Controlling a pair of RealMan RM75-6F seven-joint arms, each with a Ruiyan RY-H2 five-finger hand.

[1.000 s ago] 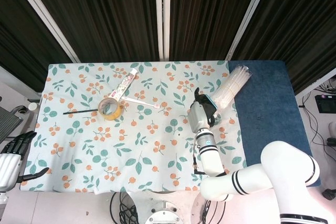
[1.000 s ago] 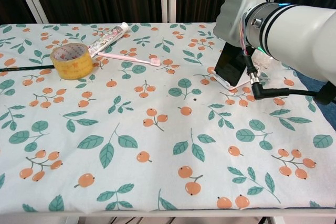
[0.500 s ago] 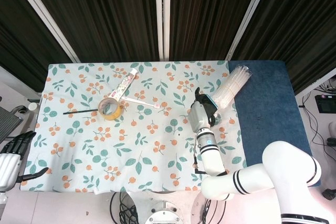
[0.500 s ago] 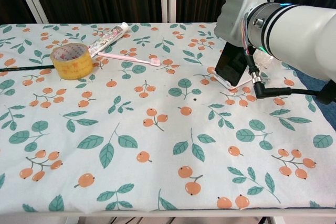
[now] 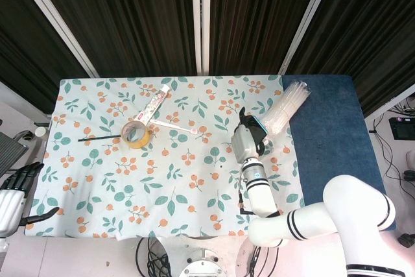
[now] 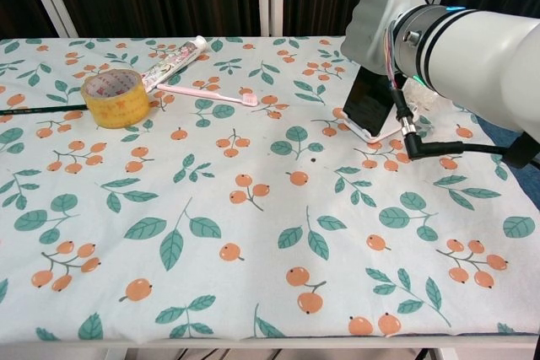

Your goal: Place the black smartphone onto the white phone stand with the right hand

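While one black smartphone leans on one white phone stand, right hand fingers unclear; left hand fingers spread.

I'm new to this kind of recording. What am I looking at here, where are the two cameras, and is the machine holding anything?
This is a two-armed robot at a table covered by a leaf-and-berry patterned cloth. One picture looks down from its head, the other looks forward from its chest.

The big white arm is its right one. The right hand is over the black smartphone, which leans on the white phone stand. The pictures do not show whether the hand grips the phone. The left hand, dark-fingered, hangs off the table's left edge with its fingers apart, holding nothing.

Also on the cloth: a yellow tape roll, a pink toothbrush, a white toothpaste tube, a thin black stick and a clear bundle of straws.
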